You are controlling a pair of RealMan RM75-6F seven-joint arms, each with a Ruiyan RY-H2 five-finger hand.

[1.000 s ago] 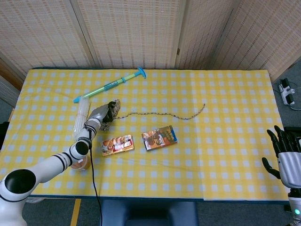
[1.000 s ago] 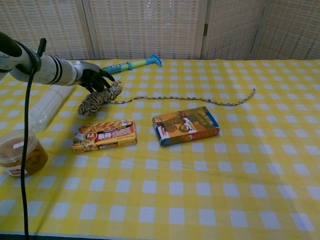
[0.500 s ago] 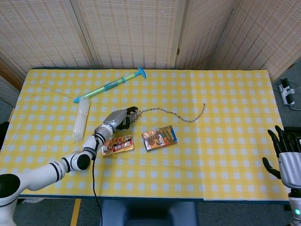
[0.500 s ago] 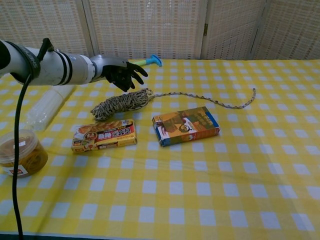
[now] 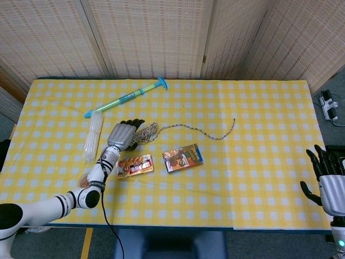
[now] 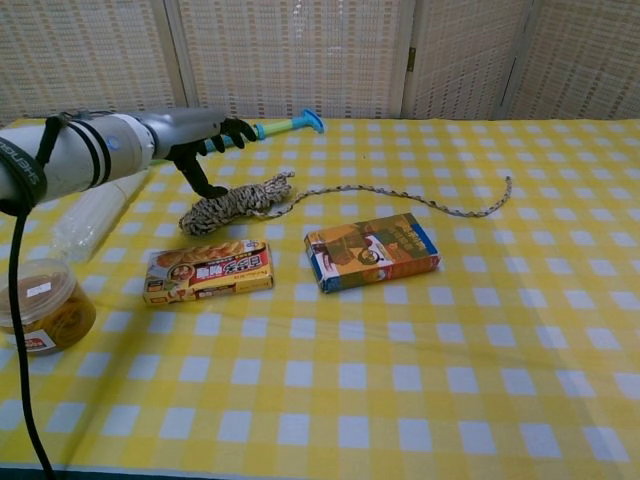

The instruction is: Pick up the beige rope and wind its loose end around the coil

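One beige coiled rope [image 6: 235,201] and two flat printed snack boxes [image 6: 208,270] [image 6: 372,251] lie here. One blue-green plastic syringe [image 5: 125,97], one clear plastic tube [image 5: 94,135] and one lidded jar [image 6: 42,308] complete the count.

My left hand [image 6: 205,135] sits at the coil's left end — two snack boxes [image 6: 208,270] in front, tail [image 6: 420,201] trailing right.

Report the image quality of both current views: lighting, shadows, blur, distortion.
Head view: even, soft light, no glare, and the table looks sharp to its edges. Chest view: the left hand and forearm loom large and slightly soft close to the lens, with a faint shadow under the rope coil; the far edge of the table bows slightly.
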